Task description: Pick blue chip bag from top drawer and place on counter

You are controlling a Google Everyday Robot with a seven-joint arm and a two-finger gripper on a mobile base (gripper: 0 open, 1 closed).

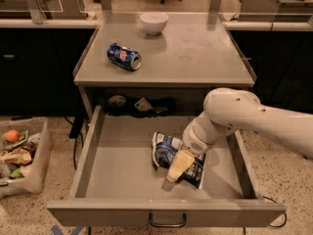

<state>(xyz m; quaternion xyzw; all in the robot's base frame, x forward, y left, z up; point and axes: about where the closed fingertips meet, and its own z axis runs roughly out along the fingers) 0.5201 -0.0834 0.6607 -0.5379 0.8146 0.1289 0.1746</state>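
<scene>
The gripper point(176, 171) is down inside the wide, shallow grey metal top drawer point(122, 168), its pale yellowish tip lying right across the crumpled dark-blue foil chip bag with white panels point(164, 149). It is touching the bag. From this angle you cannot tell whether the claw is spread or pinching the foil. The bag sits on the drawer's flat bottom, right of centre and towards the front, with its left half showing clear of the claw. The bulky white robot arm point(244, 116) reaches in from the right, over the drawer's right wall.

The drawer is pulled well out, with the small dark wire handle point(167, 223) on its front. At the back, in the shadow under the table top, lies a dark jumble of small items point(142, 105) that is hard to make out. Left of the bag the drawer floor is bare grey metal.

Above, the flat grey metal counter point(205, 58) with its low raised side edges carries a blue soda can point(123, 56) lying on its side towards the left. A small white bowl point(154, 22) stands near the far edge. The middle and right of the top are open surface. On the floor to the left, a clear plastic bin point(34, 173) holds mixed food items.
</scene>
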